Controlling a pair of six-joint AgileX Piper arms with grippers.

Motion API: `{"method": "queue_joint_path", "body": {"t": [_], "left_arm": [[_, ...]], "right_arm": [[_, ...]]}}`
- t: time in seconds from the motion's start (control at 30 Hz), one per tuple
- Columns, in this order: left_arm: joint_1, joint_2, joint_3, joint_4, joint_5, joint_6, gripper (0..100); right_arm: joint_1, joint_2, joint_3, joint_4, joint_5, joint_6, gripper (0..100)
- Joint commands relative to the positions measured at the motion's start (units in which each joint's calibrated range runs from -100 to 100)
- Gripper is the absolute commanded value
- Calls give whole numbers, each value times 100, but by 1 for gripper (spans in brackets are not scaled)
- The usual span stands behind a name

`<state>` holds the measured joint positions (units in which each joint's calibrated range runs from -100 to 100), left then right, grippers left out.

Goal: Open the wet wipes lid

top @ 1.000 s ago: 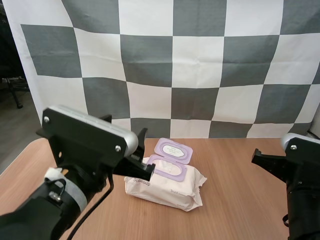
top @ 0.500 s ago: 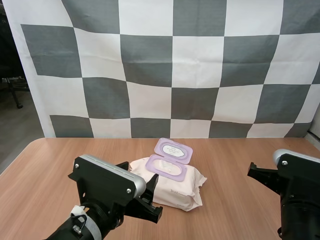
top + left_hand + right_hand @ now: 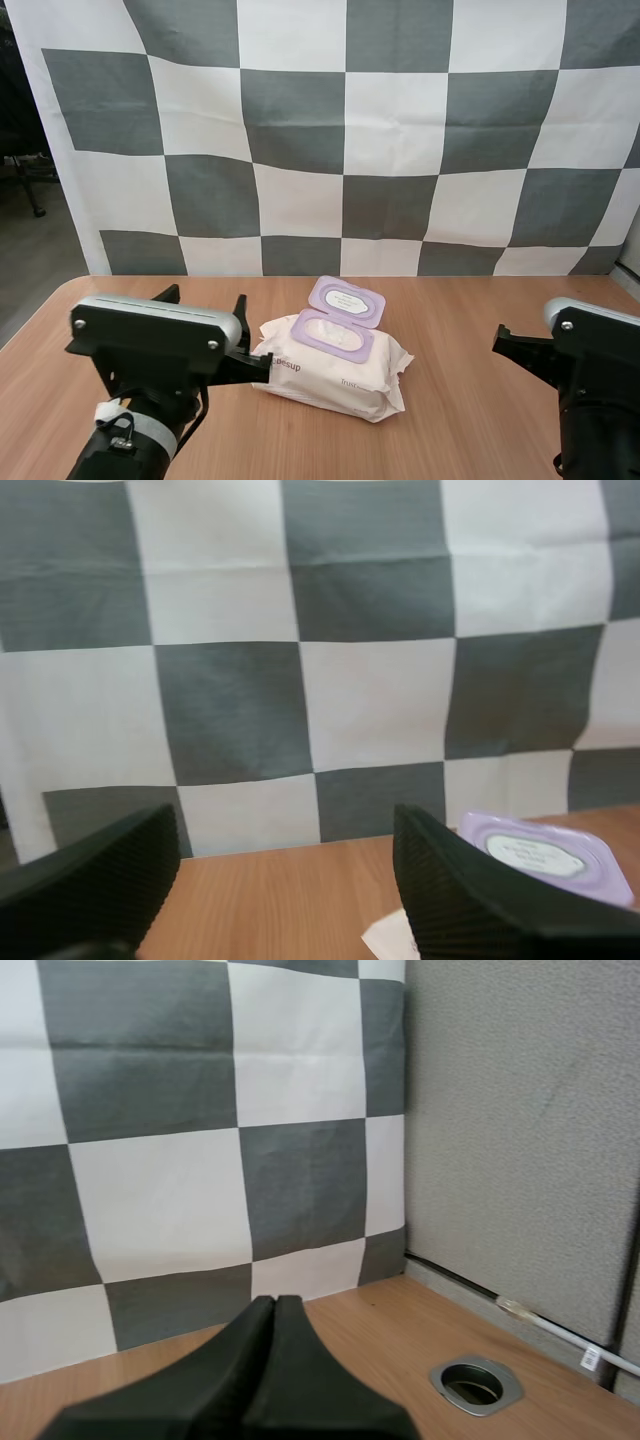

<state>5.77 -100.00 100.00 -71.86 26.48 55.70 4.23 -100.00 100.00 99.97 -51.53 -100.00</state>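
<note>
The wet wipes pack (image 3: 335, 372) lies mid-frame in the high view, its purple lid (image 3: 347, 300) already flipped back, but the job is not done yet: the left gripper (image 3: 283, 830), splayed empty beside it, and the clenched right gripper (image 3: 272, 1310) are still clear of the pack.

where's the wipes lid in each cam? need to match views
High view: lid open, at the far edge of the pack, mid-table.
Left wrist view: lid just beyond one finger of the open left gripper.
Right wrist view: shut right gripper over the table, near a metal grommet.
Shared landmark: the wooden table.
</note>
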Motion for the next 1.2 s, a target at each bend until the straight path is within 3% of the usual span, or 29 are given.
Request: {"method": "queue_joint_path", "body": {"t": [0.0,0.17,0.23,0.3,0.47,0.57,0.67,0.9,1.17], "left_arm": [[-2,0,0,231,-2732,-354,100],[-2,0,0,1143,-2241,-594,100],[-2,0,0,1296,-2349,-724,100],[-2,0,0,1751,-2648,-1405,100],[-2,0,0,5346,-1998,-4910,100],[-2,0,0,6541,-1423,-6100,100],[-2,0,0,6979,-817,-6568,100],[-2,0,0,7022,324,-6792,100],[-2,0,0,7044,334,-6792,100]], "right_arm": [[10,0,0,3,1584,0,0],[33,0,0,3,5605,0,0],[33,0,0,3,6256,0,0],[33,0,0,3,6400,0,0],[33,0,0,3,6492,0,0],[33,0,0,3,6621,0,0],[33,0,0,3,6694,0,0],[33,0,0,3,7425,0,0],[33,0,0,3,7535,0,0]]}}
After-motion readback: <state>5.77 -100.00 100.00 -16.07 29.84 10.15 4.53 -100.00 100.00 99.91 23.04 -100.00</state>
